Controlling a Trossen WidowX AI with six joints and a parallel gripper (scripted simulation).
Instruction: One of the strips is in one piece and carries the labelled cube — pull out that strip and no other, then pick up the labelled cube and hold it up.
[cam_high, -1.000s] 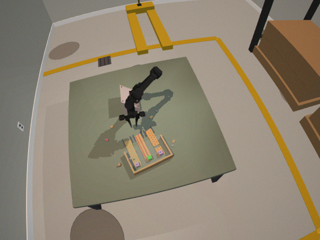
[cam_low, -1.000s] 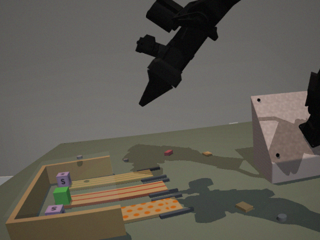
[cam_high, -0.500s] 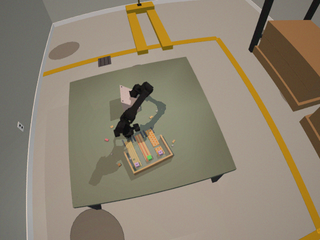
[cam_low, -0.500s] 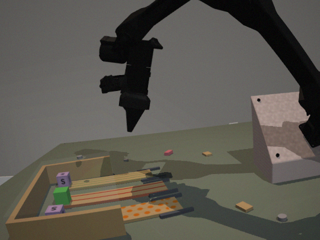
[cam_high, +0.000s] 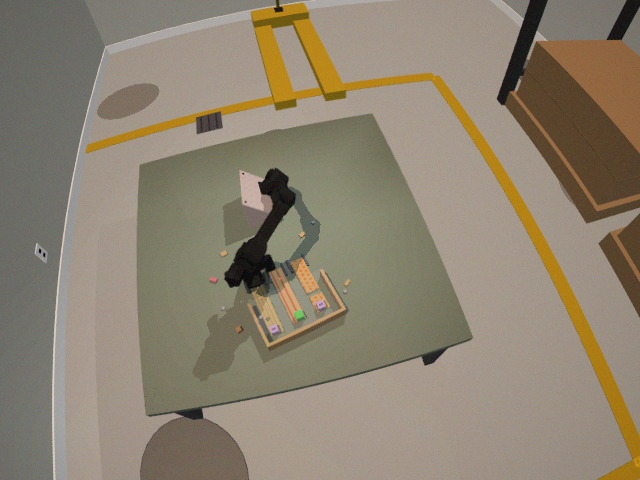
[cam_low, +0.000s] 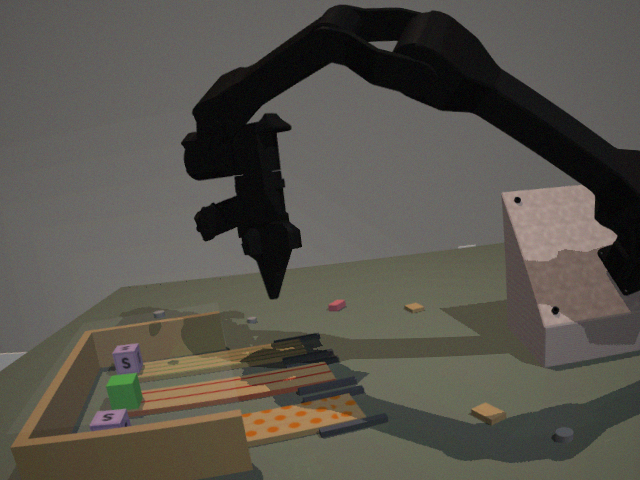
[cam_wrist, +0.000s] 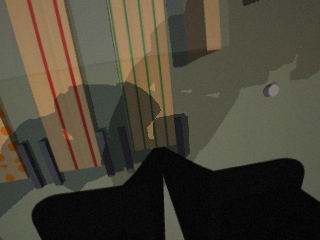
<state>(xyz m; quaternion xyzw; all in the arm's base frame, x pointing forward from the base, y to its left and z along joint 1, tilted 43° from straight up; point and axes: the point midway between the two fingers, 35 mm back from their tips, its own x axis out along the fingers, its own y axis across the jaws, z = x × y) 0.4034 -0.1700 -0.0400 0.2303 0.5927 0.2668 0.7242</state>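
My gripper (cam_low: 273, 296) (cam_wrist: 159, 153) is shut and empty, pointing down above the near end of the green-lined strip (cam_low: 206, 360) (cam_wrist: 132, 40). This strip looks unbroken; a purple cube (cam_high: 273, 329) (cam_low: 127, 358) marked S sits at its far end. The red-lined strip (cam_high: 285, 294) (cam_low: 206, 388) (cam_wrist: 47, 50) carries a plain green cube (cam_high: 298, 314) (cam_low: 124, 391). The orange-dotted strip (cam_high: 306, 276) (cam_low: 297, 415) has a gap before its short far piece, which bears another purple S cube (cam_high: 321, 304) (cam_low: 109, 418).
A three-sided wooden wall (cam_high: 310, 328) (cam_low: 155, 454) surrounds the strips' far ends. Dark rails (cam_low: 328, 386) (cam_wrist: 105, 152) flank their near ends. A pale sloped block (cam_high: 251, 188) (cam_low: 558, 227) stands by the arm's base. A red block (cam_high: 213, 280) (cam_low: 337, 305) and other small pieces lie around.
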